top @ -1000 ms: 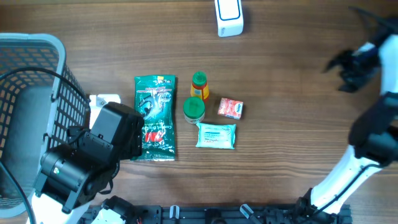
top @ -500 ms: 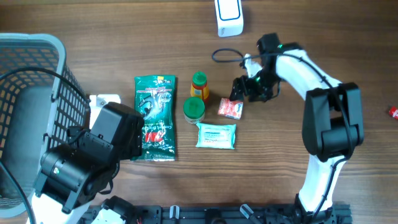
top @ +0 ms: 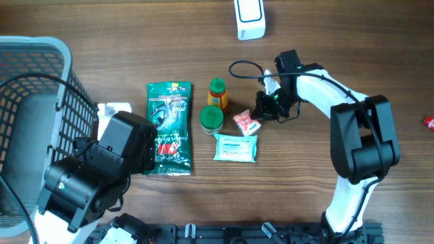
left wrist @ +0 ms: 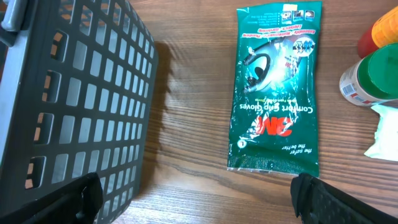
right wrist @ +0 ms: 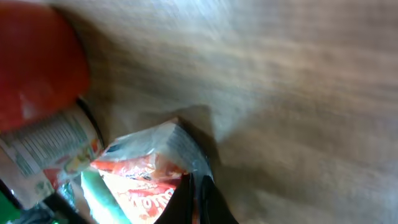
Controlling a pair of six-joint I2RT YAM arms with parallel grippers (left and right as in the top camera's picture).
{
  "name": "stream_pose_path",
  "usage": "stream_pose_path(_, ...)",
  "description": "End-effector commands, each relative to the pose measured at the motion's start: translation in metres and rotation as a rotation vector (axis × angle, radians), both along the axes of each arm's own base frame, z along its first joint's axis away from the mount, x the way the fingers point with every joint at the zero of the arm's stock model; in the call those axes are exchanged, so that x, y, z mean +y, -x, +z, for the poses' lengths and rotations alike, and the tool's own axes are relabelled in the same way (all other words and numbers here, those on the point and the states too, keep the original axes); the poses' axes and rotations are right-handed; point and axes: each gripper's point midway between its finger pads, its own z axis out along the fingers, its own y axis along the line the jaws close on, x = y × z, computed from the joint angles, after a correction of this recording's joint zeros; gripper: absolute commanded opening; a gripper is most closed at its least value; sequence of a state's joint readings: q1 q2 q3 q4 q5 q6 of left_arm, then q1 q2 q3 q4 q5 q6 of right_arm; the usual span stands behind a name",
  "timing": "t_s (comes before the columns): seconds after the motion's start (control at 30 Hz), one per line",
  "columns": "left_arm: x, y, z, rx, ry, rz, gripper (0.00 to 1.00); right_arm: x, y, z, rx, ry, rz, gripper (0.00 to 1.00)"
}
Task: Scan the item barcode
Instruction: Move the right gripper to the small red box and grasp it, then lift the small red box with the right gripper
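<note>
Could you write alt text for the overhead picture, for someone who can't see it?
The right arm's end effector pinches a red packet on a wooden table. Beside it lie a green pack, two bottles and a wipes pack; a grey basket stands at left, a white scanner at top.

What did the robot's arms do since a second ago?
The right gripper swung in from the far right side and shut on the edge of the small red plastic snack packet, which turned and slid slightly towards the green-lidded jar. The open left gripper, green foil glove pack, grey mesh basket and white scanner stayed put.
</note>
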State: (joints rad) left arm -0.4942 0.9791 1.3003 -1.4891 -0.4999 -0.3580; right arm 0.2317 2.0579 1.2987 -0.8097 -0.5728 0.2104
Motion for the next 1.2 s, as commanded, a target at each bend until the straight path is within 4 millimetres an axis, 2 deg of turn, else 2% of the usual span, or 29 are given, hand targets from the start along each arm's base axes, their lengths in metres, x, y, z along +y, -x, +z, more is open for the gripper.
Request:
stream_pose_path(0.0,0.002,0.000,-0.001,-0.002,0.010,0.022,1.00,-0.003,-0.012,0.011,0.040,-0.057,-0.064,0.04)
stream_pose_path(0.17,0.002,0.000,-0.001,-0.002,0.009,0.021,1.00,-0.021,-0.036,0.055,-0.107,-0.045,-0.105,0.05)
stream_pose_path(0.3,0.002,0.000,-0.001,-0.002,0.010,0.022,1.00,-0.052,-0.049,0.076,-0.243,0.131,-0.134,0.06)
stream_pose_path(0.33,0.002,0.000,-0.001,-0.002,0.010,0.022,1.00,-0.058,-0.050,0.077,-0.258,0.167,-0.139,0.28)
stream_pose_path(0.37,0.002,0.000,-0.001,-0.002,0.010,0.022,1.00,-0.061,-0.049,0.078,-0.258,0.185,-0.142,0.66)
stream_pose_path(0.4,0.002,0.000,-0.001,-0.002,0.009,0.021,1.00,-0.062,-0.046,0.077,-0.242,0.189,-0.155,0.76)
stream_pose_path(0.47,0.002,0.000,-0.001,-0.002,0.010,0.022,1.00,-0.063,-0.040,0.073,-0.164,0.194,-0.250,0.87)
stream_pose_path(0.5,0.002,0.000,-0.001,-0.002,0.010,0.022,1.00,-0.063,-0.036,0.069,-0.109,0.197,-0.330,0.86)
stream_pose_path(0.57,0.002,0.000,-0.001,-0.002,0.010,0.022,1.00,-0.061,-0.027,0.061,-0.005,0.206,-0.471,0.65)
stream_pose_path(0.6,0.002,0.000,-0.001,-0.002,0.010,0.022,1.00,-0.060,-0.021,0.057,0.048,0.213,-0.538,0.58)
stream_pose_path(0.73,0.002,0.000,-0.001,-0.002,0.010,0.022,1.00,-0.053,-0.002,0.038,0.219,0.251,-0.786,0.57)
stream_pose_path(0.87,0.002,0.000,-0.001,-0.002,0.010,0.022,1.00,-0.060,0.003,0.023,0.240,0.347,-0.959,0.56)
stream_pose_path(1.03,0.002,0.000,-0.001,-0.002,0.010,0.022,1.00,-0.074,-0.007,0.013,0.150,0.419,-1.075,0.55)
stream_pose_path(1.17,0.002,0.000,-0.001,-0.002,0.009,0.021,1.00,-0.073,-0.015,0.014,0.131,0.395,-1.113,0.46)
